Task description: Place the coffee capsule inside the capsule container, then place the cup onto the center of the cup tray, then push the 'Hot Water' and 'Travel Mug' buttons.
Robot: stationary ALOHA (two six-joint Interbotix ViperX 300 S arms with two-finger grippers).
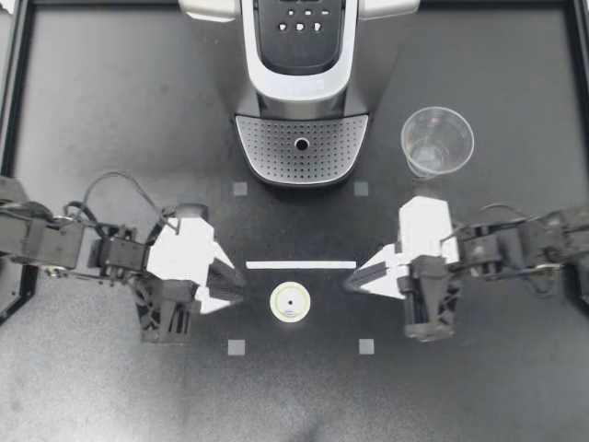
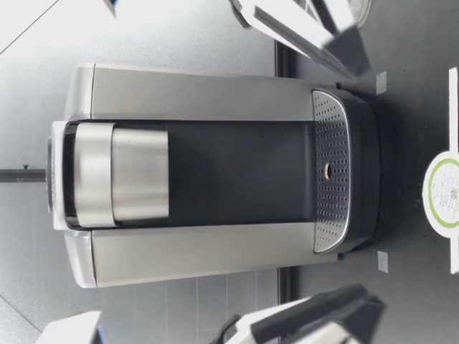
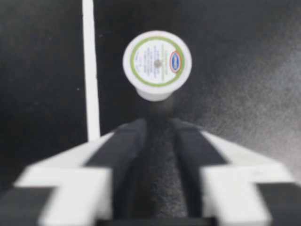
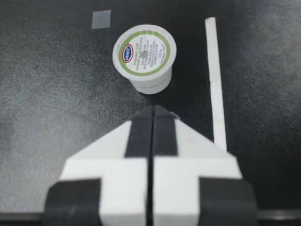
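Note:
The coffee capsule (image 1: 288, 302), white with a green-ringed lid, stands upright on the black table between my two grippers. My left gripper (image 1: 237, 291) points at it from the left, a short way off. In the left wrist view the left gripper (image 3: 158, 124) is open by a narrow gap, with the capsule (image 3: 157, 64) ahead of its tips. My right gripper (image 1: 352, 279) is shut on nothing, and the capsule (image 4: 144, 52) lies just ahead of it (image 4: 153, 111). The clear plastic cup (image 1: 437, 140) stands upright to the right of the coffee machine (image 1: 301, 55). Its perforated cup tray (image 1: 301, 152) is bare.
A white tape strip (image 1: 301, 264) lies between the machine and the capsule. Small grey square markers (image 1: 237, 347) (image 1: 366, 346) (image 1: 239, 190) (image 1: 361, 189) sit around it. The machine's buttons (image 1: 301, 20) are on its top panel. A raised black rim edges the table.

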